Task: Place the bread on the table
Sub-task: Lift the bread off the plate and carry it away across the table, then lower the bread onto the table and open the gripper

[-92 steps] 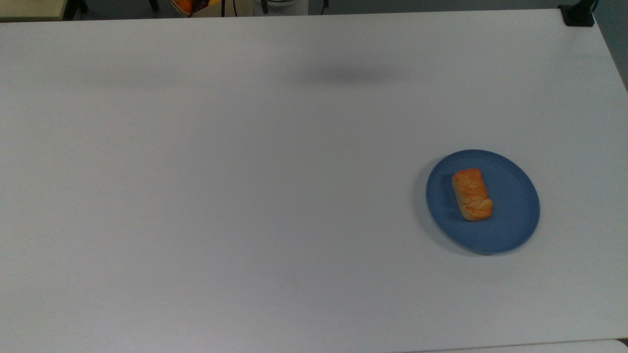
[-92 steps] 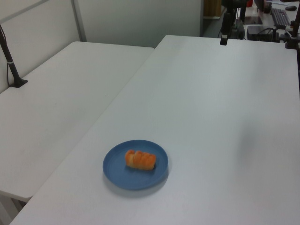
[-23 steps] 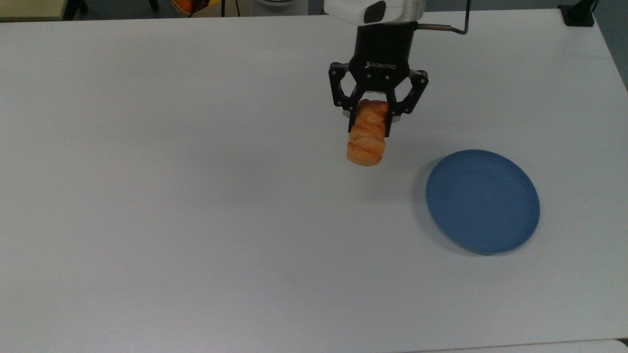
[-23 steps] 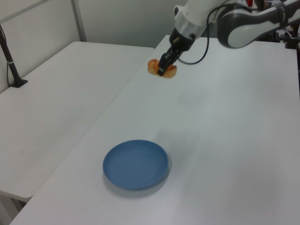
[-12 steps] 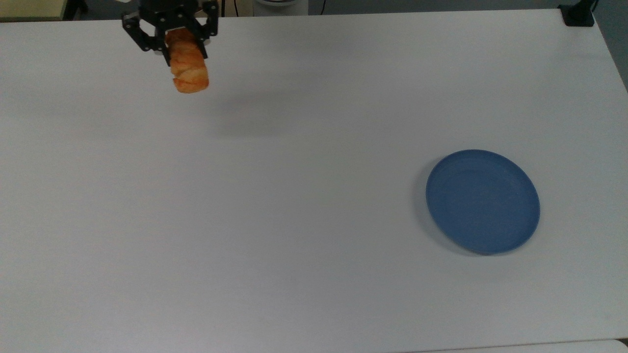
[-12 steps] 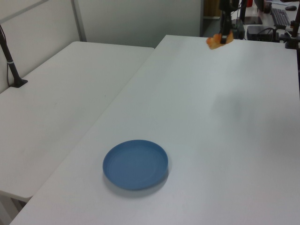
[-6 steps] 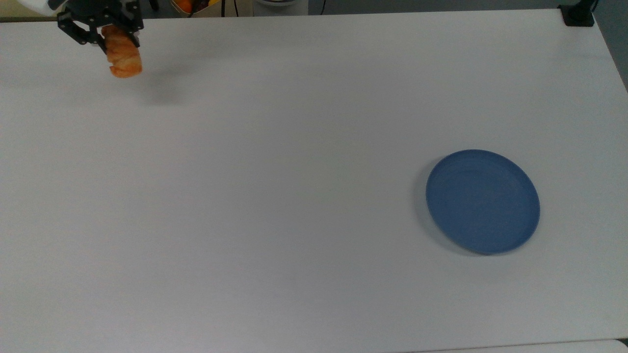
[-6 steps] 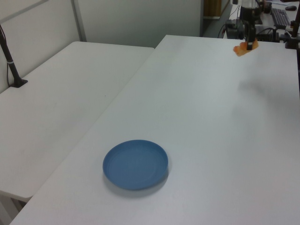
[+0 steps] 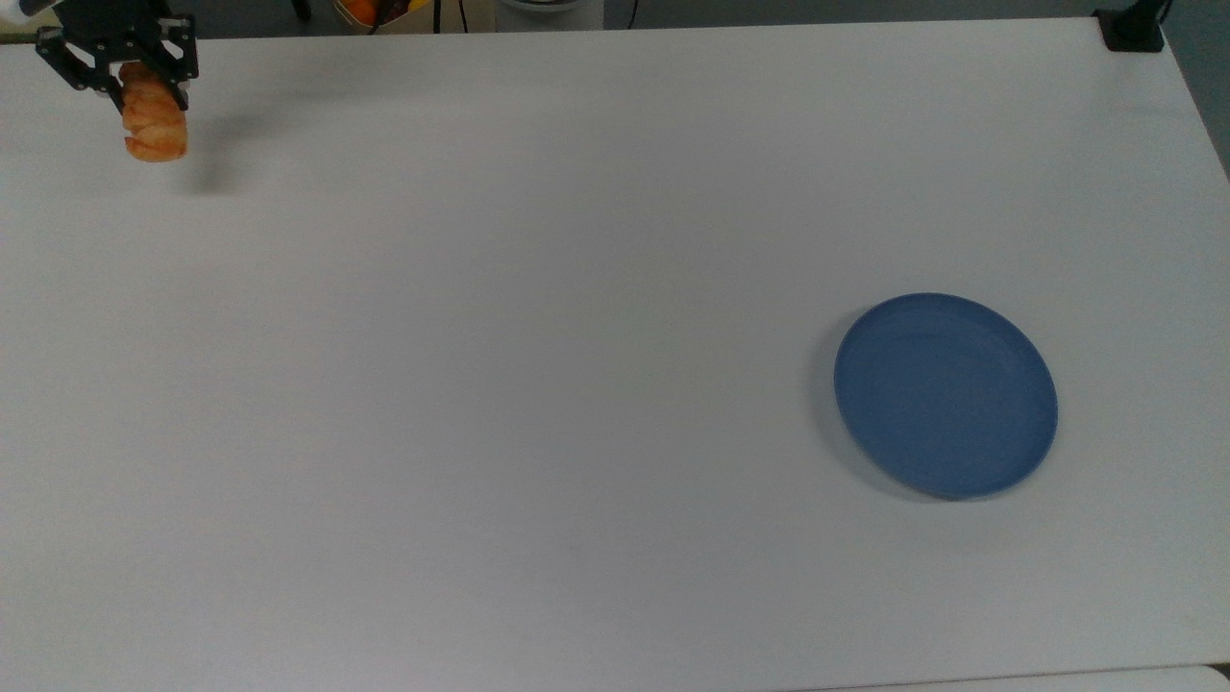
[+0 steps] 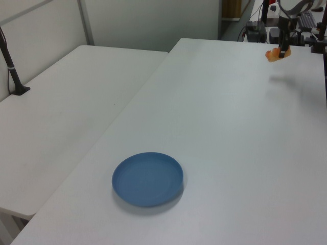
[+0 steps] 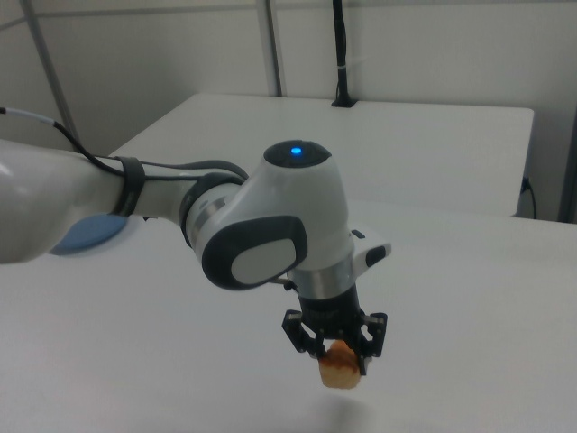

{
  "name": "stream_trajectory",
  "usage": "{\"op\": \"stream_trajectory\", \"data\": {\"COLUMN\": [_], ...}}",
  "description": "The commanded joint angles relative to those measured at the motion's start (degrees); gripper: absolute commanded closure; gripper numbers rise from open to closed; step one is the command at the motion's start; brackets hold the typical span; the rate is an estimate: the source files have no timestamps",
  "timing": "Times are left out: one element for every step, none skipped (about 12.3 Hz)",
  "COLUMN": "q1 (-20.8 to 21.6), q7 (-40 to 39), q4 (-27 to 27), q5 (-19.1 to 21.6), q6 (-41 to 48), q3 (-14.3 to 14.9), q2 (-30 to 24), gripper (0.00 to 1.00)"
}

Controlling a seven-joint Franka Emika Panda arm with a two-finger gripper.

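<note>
Bread (image 9: 154,125) hangs clamped in my pincer (image 9: 117,85) above the surface's (image 9: 577,288) far corner; releasing from this height could bounce it off the edge.

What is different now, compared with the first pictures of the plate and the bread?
The gripper took the bread off the blue plate and carried it to the far corner at the top view's upper left, where it hangs above the table. The plate kept its place.
</note>
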State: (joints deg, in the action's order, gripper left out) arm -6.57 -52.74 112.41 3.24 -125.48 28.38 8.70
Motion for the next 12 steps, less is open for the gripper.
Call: {"op": "stream_trajectory", "data": {"q1": [-0.11,-0.11,-0.02,-0.02,0.15,0.07,-0.02,-0.02,-0.02,0.06,0.24,0.42], "q7": [-2.36,-2.1,-2.1,-2.01,-2.01,-1.75,-2.18,-2.27,-2.01,-1.84,-1.66,-1.14], "q4": [3.77,4.21,4.57,4.66,4.66,4.66,4.66,4.66,4.66,4.31,3.7,2.13], "q5": [1.06,1.24,2.03,4.12,4.93,5.02,4.94,4.85,4.85,4.85,4.85,4.85], "q6": [-10.98,-13.63,-14.87,-17.06,-18.48,-19.19,-18.93,-18.67,-18.23,-16.4,-12.81,-8.25], "q3": [0.1,-0.08,-0.25,-0.52,-0.95,-1.65,-2.1,-2.19,-2.19,-2.19,-2.28,-2.36], "q2": [2.97,4.2,5.17,6.4,7.81,8.52,8.7,8.79,8.7,8.53,7.65,5.73], "gripper": [0.43,0.43,0.43,0.43,0.43,0.41,0.3,0.23,0.13,0.03,0.0,0.0]}}
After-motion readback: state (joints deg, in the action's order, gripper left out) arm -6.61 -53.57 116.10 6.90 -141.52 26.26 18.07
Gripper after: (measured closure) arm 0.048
